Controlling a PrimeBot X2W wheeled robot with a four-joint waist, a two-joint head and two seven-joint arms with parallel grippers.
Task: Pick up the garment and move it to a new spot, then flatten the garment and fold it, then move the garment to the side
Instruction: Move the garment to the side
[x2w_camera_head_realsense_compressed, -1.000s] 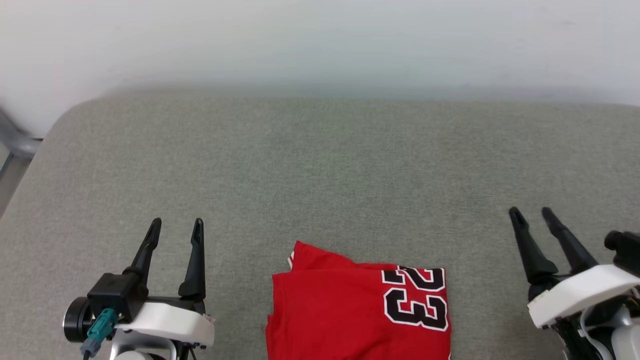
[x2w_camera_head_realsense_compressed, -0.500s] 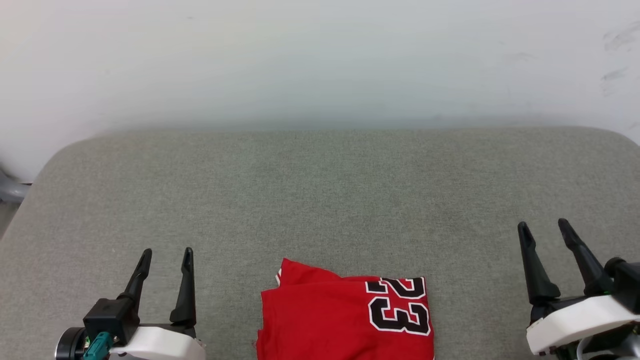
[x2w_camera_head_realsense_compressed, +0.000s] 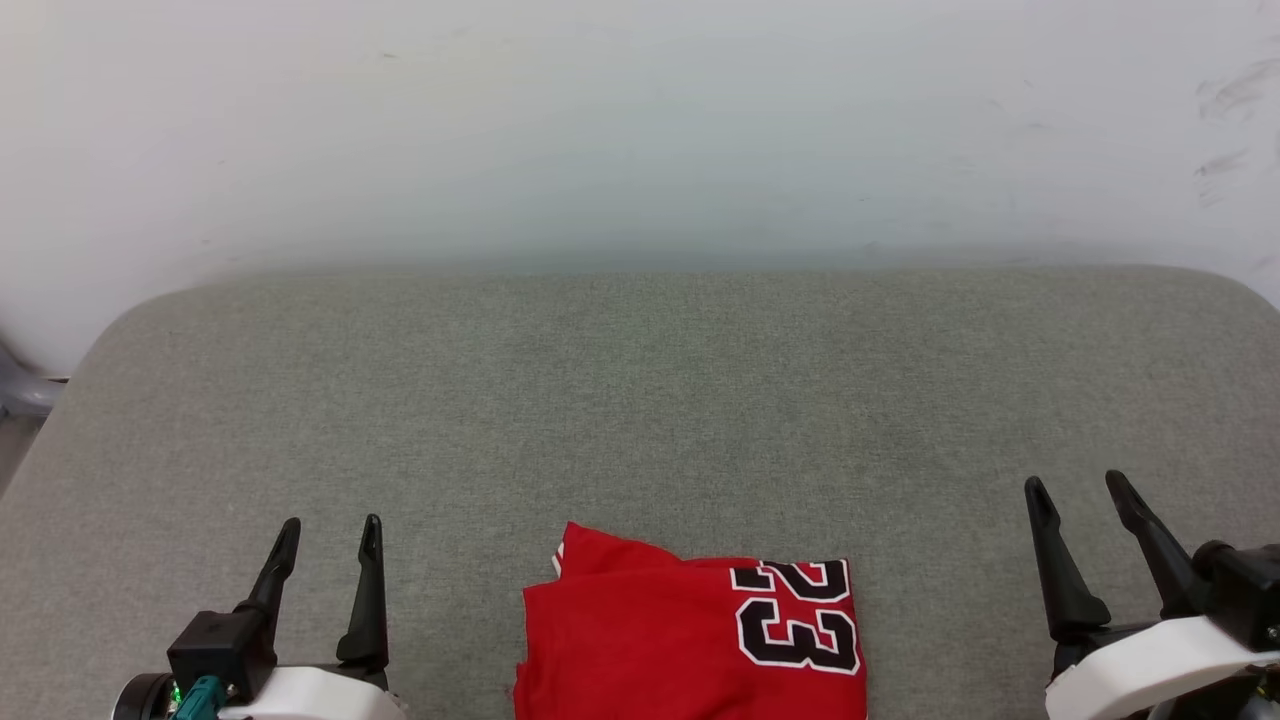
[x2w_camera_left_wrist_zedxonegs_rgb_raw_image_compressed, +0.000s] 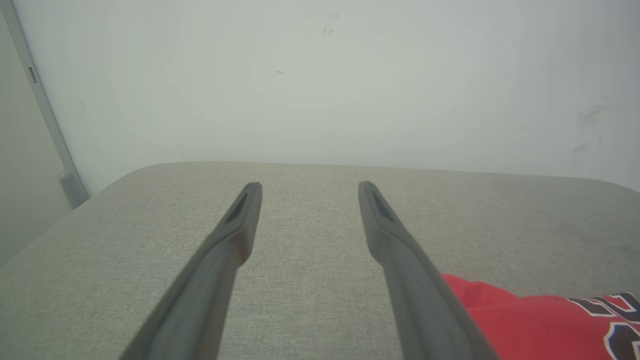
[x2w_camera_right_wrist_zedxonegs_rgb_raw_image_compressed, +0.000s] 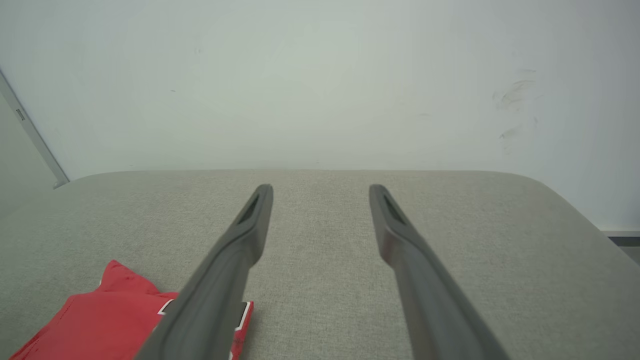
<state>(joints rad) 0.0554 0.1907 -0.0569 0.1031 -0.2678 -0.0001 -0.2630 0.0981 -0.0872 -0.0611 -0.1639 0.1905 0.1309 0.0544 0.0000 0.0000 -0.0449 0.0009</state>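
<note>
Garment (x2w_camera_head_realsense_compressed: 650, 650) lies folded on the grey pad (x2w_camera_head_realsense_compressed: 640, 400), between the two grippers and apart from both. Left gripper (x2w_camera_head_realsense_compressed: 331, 524): fingers spread, holding nothing, garment off its right side. Right gripper (x2w_camera_head_realsense_compressed: 1074, 482): fingers likewise spread and unloaded, garment off its left side.

Ahead of both sets of fingertips, open grey pad runs to the far edge, which meets the pale wall (x2w_camera_head_realsense_compressed: 640, 120). Pad corners are rounded, one out beyond each gripper.

Visible part of the garment stretches crosswise, from one gripper's side toward the other. Its near end is cut off by the frame, so the true long axis cannot be told. Numerals sit at the end toward the right gripper. A small red corner pokes forward at the end toward the left gripper.
</note>
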